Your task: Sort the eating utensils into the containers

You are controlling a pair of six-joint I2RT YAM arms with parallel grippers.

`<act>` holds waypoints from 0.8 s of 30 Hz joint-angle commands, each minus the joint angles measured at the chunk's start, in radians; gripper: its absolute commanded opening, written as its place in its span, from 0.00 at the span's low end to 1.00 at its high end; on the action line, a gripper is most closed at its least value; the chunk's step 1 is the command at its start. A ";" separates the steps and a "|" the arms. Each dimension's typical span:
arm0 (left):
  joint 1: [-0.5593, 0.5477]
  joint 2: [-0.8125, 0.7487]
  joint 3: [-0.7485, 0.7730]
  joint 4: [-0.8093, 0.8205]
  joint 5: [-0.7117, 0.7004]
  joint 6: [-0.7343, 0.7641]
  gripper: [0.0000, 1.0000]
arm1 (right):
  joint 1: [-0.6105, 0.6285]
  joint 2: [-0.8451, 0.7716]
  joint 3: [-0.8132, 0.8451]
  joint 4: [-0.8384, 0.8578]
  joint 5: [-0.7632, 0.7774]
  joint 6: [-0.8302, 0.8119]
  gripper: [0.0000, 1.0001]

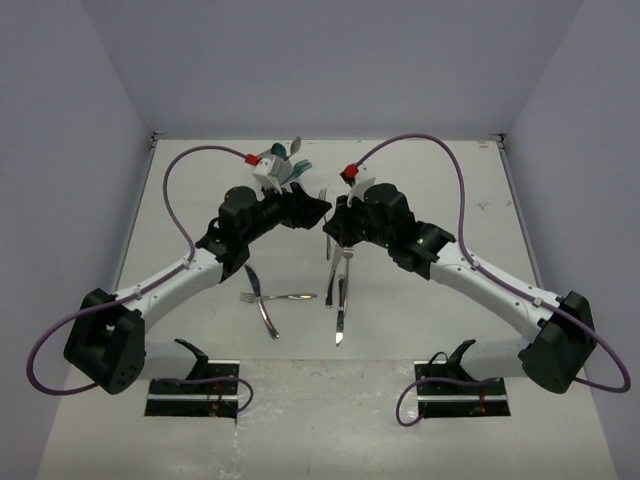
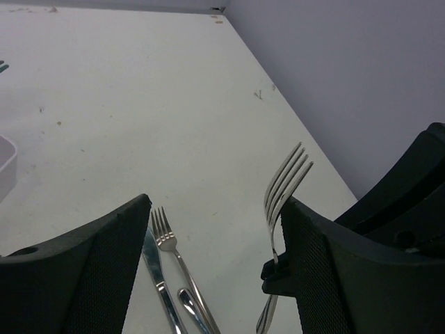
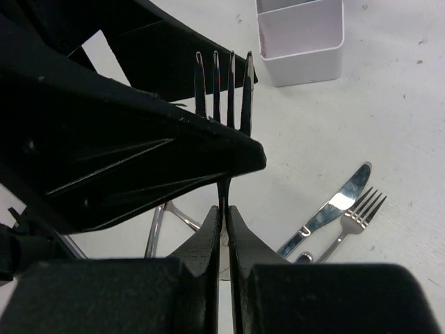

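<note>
Mid-air handover, by the look of it. Right gripper (image 3: pixel 224 217) pinched shut on the neck of a silver fork (image 3: pixel 224 87), tines up, above the table (image 2: pixel 139 104). Left gripper (image 2: pixel 215 209) open, jaws standing either side of the tines, the fork close against one finger rather than centred.

Before closing, centre the fork between the pads and take it just below the tines, flat faces to the pads, to avoid twisting it. Close fully and confirm a firm hold before loosening the right gripper; release too soon and risk a drop onto the utensils (image 1: pixel 340 290) lying below. Then carry toward the containers (image 1: pixel 270 172) at the far side and lower handle-first into the compartment meant for forks.
</note>
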 commanded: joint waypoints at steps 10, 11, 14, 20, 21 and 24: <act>-0.036 -0.005 -0.095 0.240 0.075 -0.061 0.57 | -0.013 -0.021 0.049 0.041 0.013 -0.036 0.00; -0.037 0.004 -0.093 0.247 0.082 -0.061 0.51 | -0.016 -0.020 0.049 0.042 0.011 -0.038 0.00; -0.039 0.027 -0.087 0.288 0.131 -0.052 0.25 | -0.032 -0.007 0.057 0.042 0.002 -0.038 0.00; -0.037 0.042 -0.049 0.303 0.114 0.060 0.00 | -0.044 0.002 0.069 0.036 0.028 -0.024 0.24; -0.037 0.044 -0.035 0.273 0.068 0.098 0.00 | -0.053 0.002 0.072 0.025 0.026 -0.009 0.41; -0.020 0.058 0.020 0.253 -0.033 0.250 0.00 | -0.081 -0.015 0.057 0.021 0.031 0.039 0.97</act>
